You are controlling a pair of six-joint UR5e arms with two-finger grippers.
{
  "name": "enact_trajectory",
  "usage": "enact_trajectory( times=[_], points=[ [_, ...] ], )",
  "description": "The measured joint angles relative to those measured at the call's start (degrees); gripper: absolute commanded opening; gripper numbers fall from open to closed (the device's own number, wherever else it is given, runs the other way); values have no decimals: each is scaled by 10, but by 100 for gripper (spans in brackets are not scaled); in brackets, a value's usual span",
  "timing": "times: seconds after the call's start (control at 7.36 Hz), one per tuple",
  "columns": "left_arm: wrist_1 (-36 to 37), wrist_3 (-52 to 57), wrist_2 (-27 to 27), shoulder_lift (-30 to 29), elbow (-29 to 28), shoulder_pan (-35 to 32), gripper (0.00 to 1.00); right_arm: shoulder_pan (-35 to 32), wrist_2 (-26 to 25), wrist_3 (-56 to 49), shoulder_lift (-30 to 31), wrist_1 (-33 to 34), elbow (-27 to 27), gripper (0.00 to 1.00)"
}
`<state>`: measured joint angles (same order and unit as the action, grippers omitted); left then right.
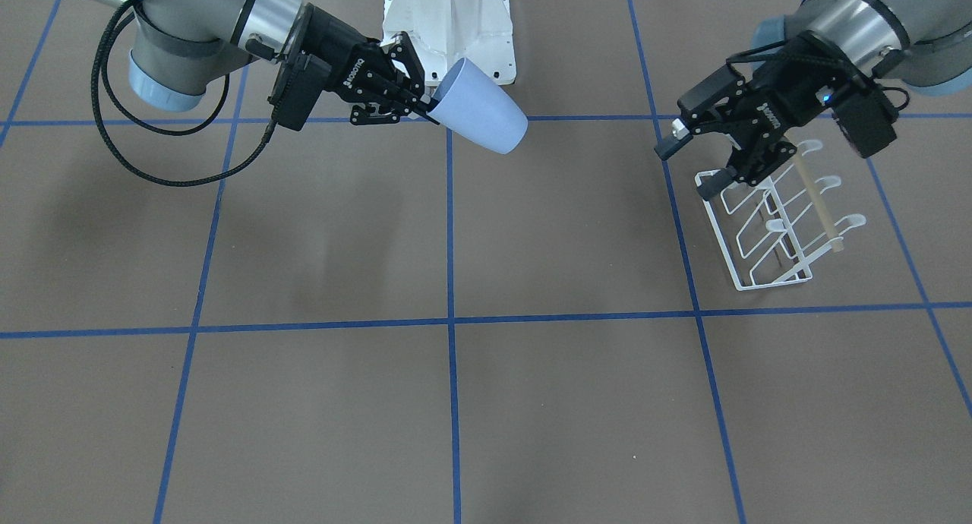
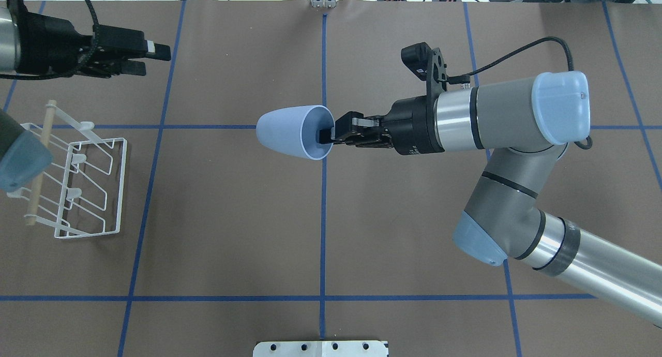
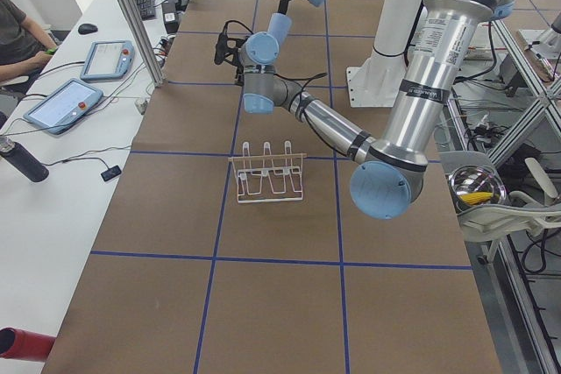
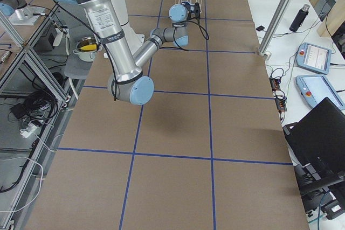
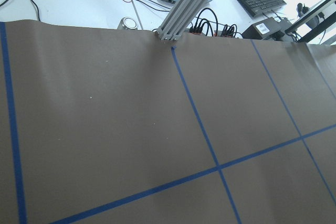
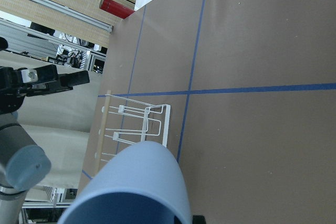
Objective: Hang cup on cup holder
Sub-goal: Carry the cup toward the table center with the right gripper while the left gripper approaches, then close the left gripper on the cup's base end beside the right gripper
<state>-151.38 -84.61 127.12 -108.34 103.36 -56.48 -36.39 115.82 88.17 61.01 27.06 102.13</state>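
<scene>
Closest to the lens, the cup [image 6: 136,182] is hanging sideways from the right gripper [image 2: 327,135], which is pinching its rim, 1 jaw inside. Its base is pointing toward the cup holder [image 1: 778,228], well ahead of that gripper. Turning it could loosen that thin pinch. The left gripper [image 1: 692,165], spread open, is crowding the 6 prongs [image 1: 831,181], risking a clash.

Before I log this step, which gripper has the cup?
The right gripper: its jaws pinch the cup at its rim. The left gripper is open and holds nothing.
</scene>
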Motion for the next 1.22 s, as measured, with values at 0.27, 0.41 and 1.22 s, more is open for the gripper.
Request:
enact_trajectory(
  times=[0.27, 0.41, 1.22],
  points=[
    [-20, -132, -11, -22, 1, 28, 98, 4, -13, 94, -12, -56, -11, 0],
    [-54, -221, -13, -28, -5, 31, 98, 4, -24, 156, -13, -123, -32, 0],
    [-474, -512, -74, -64, -162, 94, 98, 6, -59, 344, -29, -310, -98, 0]
  ],
)
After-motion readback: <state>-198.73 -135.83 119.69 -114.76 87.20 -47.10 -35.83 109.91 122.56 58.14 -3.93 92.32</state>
